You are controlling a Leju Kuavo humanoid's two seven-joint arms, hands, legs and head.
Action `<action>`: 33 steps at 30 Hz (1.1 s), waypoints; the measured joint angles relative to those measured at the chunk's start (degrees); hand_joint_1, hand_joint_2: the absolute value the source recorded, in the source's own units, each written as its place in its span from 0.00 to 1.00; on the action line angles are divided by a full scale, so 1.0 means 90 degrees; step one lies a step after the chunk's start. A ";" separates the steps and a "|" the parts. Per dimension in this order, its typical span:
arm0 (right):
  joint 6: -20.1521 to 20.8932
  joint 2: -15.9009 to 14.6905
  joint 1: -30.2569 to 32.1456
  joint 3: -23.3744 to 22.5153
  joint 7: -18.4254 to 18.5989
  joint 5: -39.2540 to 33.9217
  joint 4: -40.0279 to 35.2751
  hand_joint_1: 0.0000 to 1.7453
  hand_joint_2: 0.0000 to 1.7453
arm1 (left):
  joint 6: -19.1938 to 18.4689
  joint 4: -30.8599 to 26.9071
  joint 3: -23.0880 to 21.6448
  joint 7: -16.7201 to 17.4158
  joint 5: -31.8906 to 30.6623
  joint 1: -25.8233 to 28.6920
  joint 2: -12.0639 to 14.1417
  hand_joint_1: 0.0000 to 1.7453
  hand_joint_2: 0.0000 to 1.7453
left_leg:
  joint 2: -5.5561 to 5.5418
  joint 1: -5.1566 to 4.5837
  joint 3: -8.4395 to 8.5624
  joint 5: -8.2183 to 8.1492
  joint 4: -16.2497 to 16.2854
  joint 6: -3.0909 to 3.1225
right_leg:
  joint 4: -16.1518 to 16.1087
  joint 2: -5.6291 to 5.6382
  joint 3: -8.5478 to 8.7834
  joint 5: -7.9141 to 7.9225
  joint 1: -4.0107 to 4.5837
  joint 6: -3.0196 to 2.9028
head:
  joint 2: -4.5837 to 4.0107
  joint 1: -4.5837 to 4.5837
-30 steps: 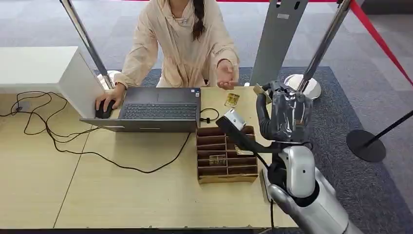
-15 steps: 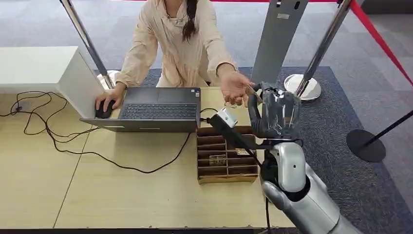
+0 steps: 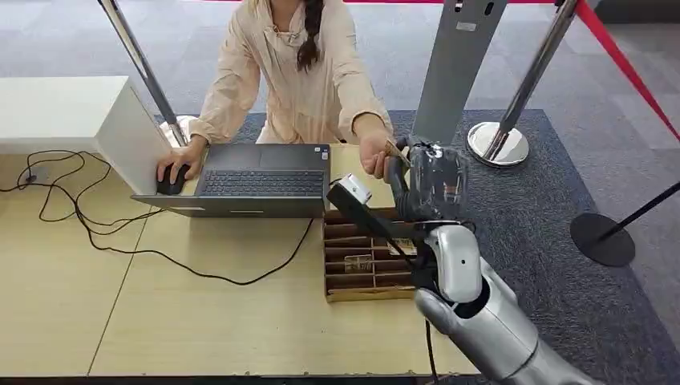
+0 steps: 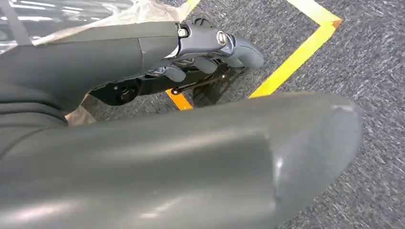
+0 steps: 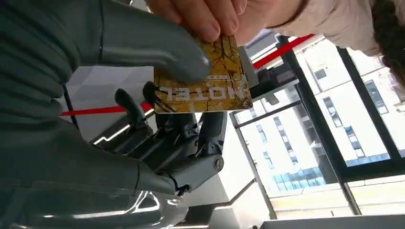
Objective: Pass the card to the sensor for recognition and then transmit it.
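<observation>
The right hand (image 5: pixel 143 95), grey and ribbed, pinches a flat golden card (image 5: pixel 205 90) under its thumb, raised above the pale wooden bench (image 3: pixel 200 321); a person's hand (image 3: pixel 373 152) grips the card's other edge. The left hand (image 4: pixel 210 52) hangs with fingers extended, over grey carpet.

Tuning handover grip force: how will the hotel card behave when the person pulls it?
The hotel card looks thin, flat and unbent, so probably stiff and light. Its glossy face may slip under the right robot hand thumb while the person's hand pinches its edge.
</observation>
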 joint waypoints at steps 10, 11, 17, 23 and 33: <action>-0.0240 0.0041 -0.0004 0.0126 0.0002 0.0039 0.0204 0.00 0.00 | 0.0000 0.0036 -0.0039 0.0005 0.0000 -0.0002 0.0068 0.00 0.00 | 0.0000 0.0000 0.0003 0.0001 0.0001 0.0000 | -0.0001 0.0000 0.0000 0.0000 -0.0001 0.0000 | 0.0000 0.0003; -0.0257 0.0039 0.0007 0.0126 0.0007 0.0063 0.0201 0.00 0.00 | 0.0000 0.0036 -0.0044 0.0007 0.0000 -0.0001 0.0070 0.00 0.00 | 0.0000 0.0000 0.0003 0.0001 0.0001 0.0000 | -0.0001 0.0000 0.0000 0.0000 -0.0001 0.0000 | 0.0000 0.0002; -0.0381 0.0019 0.0233 0.0129 0.0007 0.0377 -0.0003 0.00 0.00 | 0.0000 0.0036 -0.0058 0.0083 0.0000 0.0008 0.0078 0.00 0.00 | 0.0001 0.0000 0.0005 0.0000 0.0000 -0.0001 | -0.0001 0.0000 -0.0001 0.0000 0.0000 0.0000 | 0.0000 0.0002; -0.0316 -0.0078 0.0621 0.0107 0.0070 0.0692 -0.0447 0.00 1.00 | 0.0000 -0.0027 -0.0090 0.0143 0.0000 0.0042 0.0085 0.00 0.00 | 0.0002 0.0000 0.0007 0.0000 0.0000 -0.0001 | -0.0001 0.0000 0.0000 0.0000 0.0000 0.0000 | 0.0000 0.0002; -0.0651 -0.0369 0.1738 -0.0136 0.0182 0.0945 -0.1120 0.00 1.00 | 0.0000 -0.0216 -0.0092 0.0274 0.0000 0.0109 0.0049 0.00 0.00 | 0.0002 -0.0001 0.0006 0.0000 0.0000 0.0000 | -0.0003 0.0001 -0.0001 0.0000 0.0000 0.0000 | 0.0000 0.0002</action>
